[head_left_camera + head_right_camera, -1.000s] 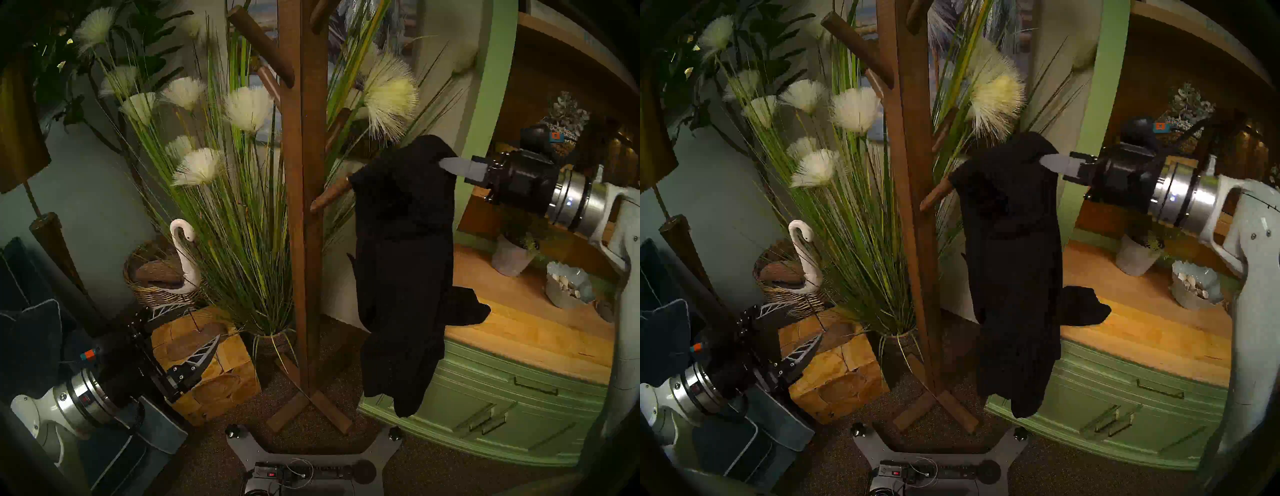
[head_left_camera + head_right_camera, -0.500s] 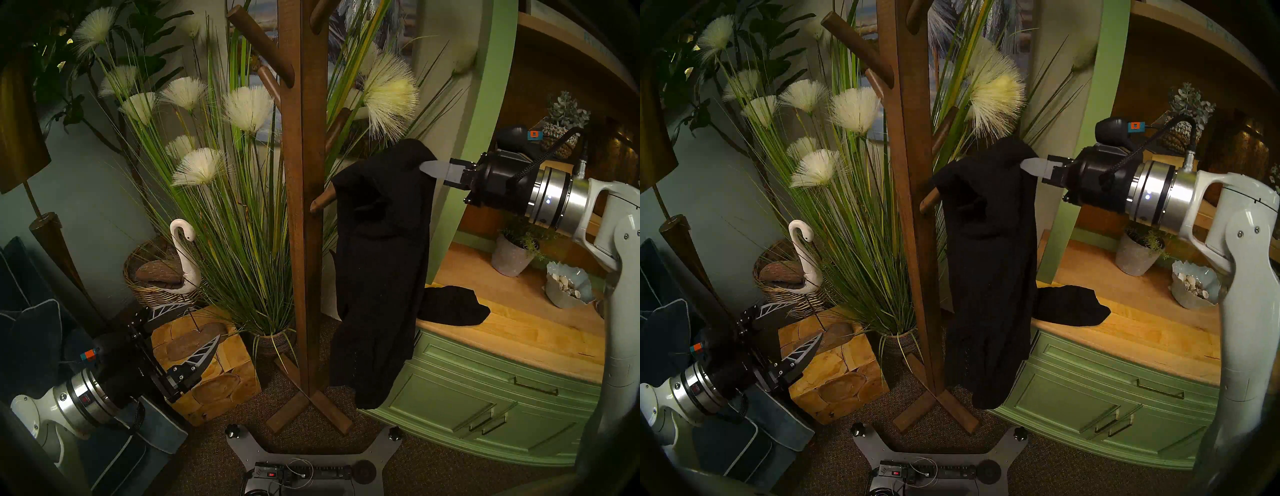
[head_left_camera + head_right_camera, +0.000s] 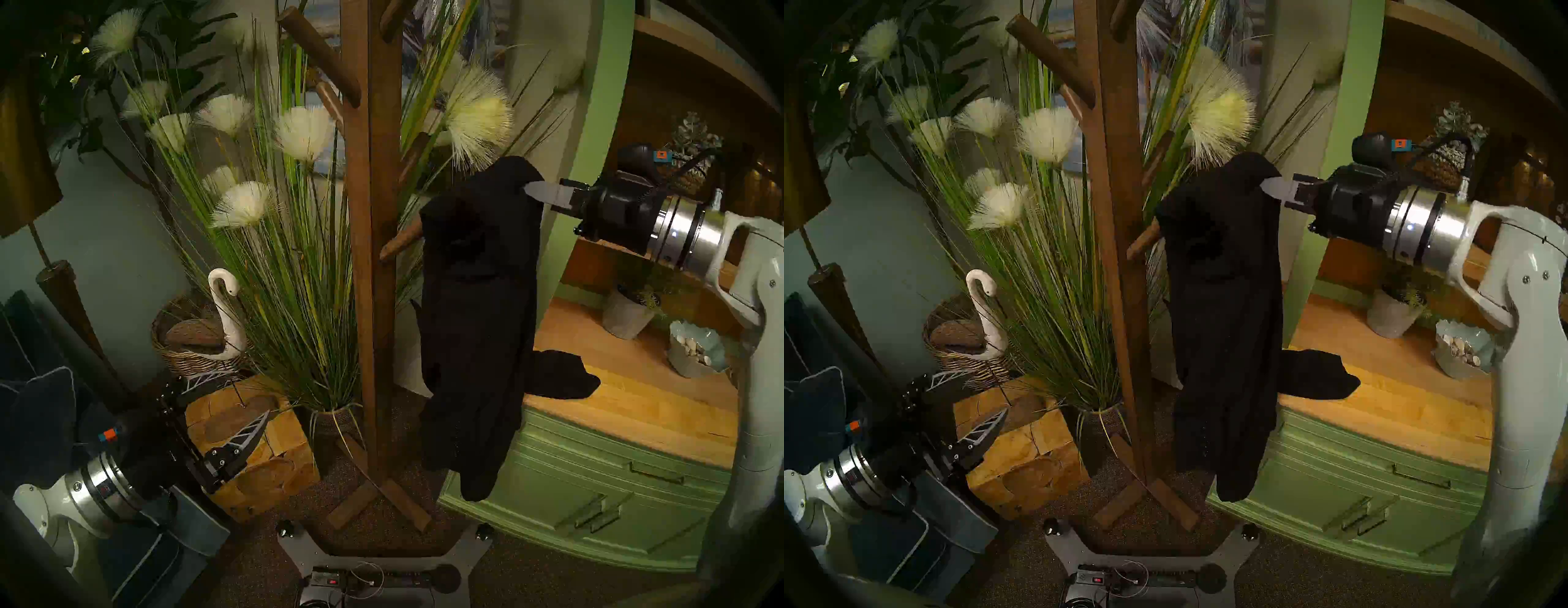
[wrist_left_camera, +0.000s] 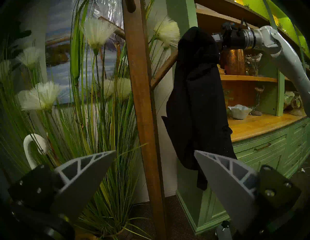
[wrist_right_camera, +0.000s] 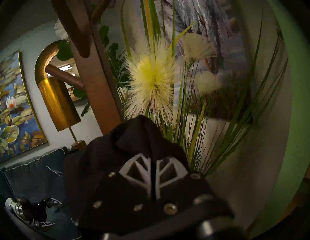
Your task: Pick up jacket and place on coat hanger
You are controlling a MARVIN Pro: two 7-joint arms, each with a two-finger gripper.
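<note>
The right pincer (image 3: 535,190) is pressed together on a fold at the top of the black jacket (image 3: 475,305), pointing level toward the coat hanger (image 3: 369,263). In the right wrist view its two ribbed fingers (image 5: 134,169) meet with dark cloth bunched around and beyond them. The jacket hangs limp and long from that pinch, just to the right of the stand's square post. Its upper left part lies over the outer end of a low angled peg (image 3: 401,242), which disappears under the cloth; whether the peg bears any of the weight I cannot tell. The hem hangs free above the floor, in front of the green cabinet (image 3: 594,488). Another piece of black cloth (image 3: 560,373) lies on the wooden bench (image 3: 662,407) behind the jacket; whether it belongs to the same garment cannot be told.

The left pincer (image 3: 229,403) is low at the left, well apart from the jacket, its fingers spread wide and holding nothing. In its own wrist view the post and the hanging jacket show between the two fingertips.

Behind the stand rises a potted grass (image 3: 297,263) with pale tufted heads. To the left of it stand a white swan figure (image 3: 225,305), a wicker basket (image 3: 186,352) and a wooden block (image 3: 263,450). On the bench's far side sit a grey plant pot (image 3: 625,316) and a bowl of shells (image 3: 695,348).
</note>
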